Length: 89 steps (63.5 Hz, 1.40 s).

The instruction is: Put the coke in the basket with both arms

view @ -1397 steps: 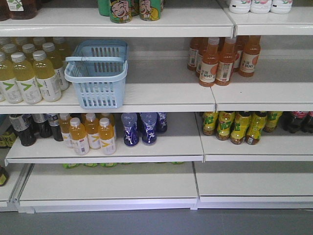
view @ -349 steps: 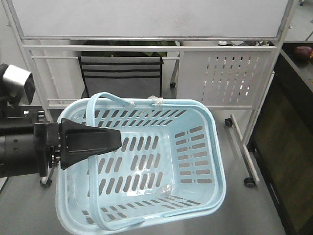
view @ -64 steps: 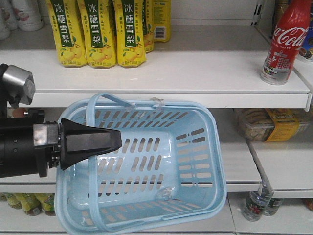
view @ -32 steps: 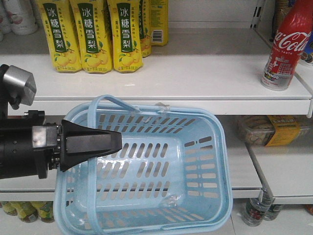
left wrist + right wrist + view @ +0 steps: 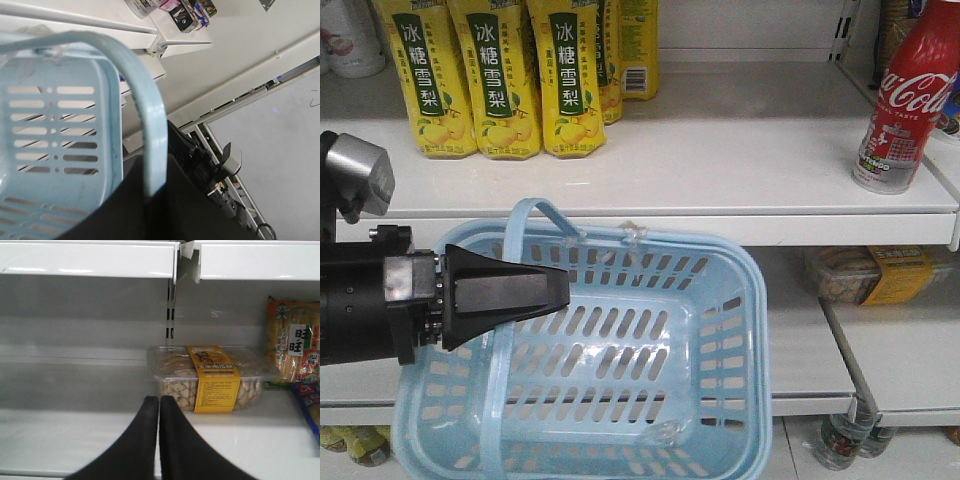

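The coke (image 5: pixel 905 100), a bottle in a red wrap with white script, stands at the right end of the upper white shelf; its top is cut off by the frame. The light blue basket (image 5: pixel 760 330) hangs in front of the shelves, below and left of the coke, with nothing inside. My left gripper (image 5: pixel 560 290) reaches in from the left, shut on one thin handle (image 5: pixel 525 215). In the left wrist view that handle (image 5: pixel 150 140) runs down between the jaws of the left gripper (image 5: pixel 155 197), beside the slotted basket wall (image 5: pixel 60 125). My right gripper (image 5: pixel 159 401) is shut and holds nothing, over a lower shelf.
Yellow drink cartons (image 5: pixel 495 80) stand at the upper shelf's left. A clear snack box with a yellow label (image 5: pixel 210 375) sits just beyond the right gripper, snack packets (image 5: pixel 295 350) to its right. The same box (image 5: pixel 870 272) lies on the shelf under the coke. Bottles (image 5: pixel 845 440) stand lower down.
The basket has swung left in the front view. The shelf, cartons and coke have shifted down and slightly left in the frame. The left gripper keeps its hold.
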Tool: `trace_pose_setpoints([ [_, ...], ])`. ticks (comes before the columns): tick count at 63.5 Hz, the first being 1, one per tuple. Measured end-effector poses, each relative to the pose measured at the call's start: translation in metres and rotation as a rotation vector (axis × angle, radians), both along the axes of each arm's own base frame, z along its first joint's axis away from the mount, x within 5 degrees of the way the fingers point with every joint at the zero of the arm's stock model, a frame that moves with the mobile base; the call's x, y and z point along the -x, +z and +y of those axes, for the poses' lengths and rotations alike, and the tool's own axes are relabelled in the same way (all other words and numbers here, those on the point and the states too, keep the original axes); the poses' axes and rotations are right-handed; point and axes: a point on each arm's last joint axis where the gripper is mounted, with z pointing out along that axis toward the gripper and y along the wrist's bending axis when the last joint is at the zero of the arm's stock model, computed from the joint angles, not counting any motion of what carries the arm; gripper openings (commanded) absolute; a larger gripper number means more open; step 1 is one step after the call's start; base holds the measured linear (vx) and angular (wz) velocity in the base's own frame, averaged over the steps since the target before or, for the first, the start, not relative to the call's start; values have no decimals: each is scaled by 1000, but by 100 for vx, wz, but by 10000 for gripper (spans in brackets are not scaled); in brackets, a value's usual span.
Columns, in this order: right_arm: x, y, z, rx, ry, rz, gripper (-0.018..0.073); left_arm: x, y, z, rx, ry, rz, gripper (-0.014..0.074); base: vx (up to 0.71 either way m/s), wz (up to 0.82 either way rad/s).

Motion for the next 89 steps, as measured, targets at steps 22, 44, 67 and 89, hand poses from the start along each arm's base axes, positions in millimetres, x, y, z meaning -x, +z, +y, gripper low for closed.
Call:
trace_pose_setpoints([
  [22, 0, 0, 0, 0, 0, 0, -5, 0, 0, 0, 0, 3, 0, -6, 0, 0],
  [44, 0, 0, 0, 0, 0, 0, -5, -1, 0, 1, -2, 17, -2, -6, 0, 0],
  [67, 0, 18, 0, -563, 15, -172, -5, -1, 0, 1, -2, 17, -2, -6, 0, 0],
  [89, 3, 29, -14, -1293, -25, -338, -5, -1, 0, 1, -2, 17, -2, -6, 0, 0],
])
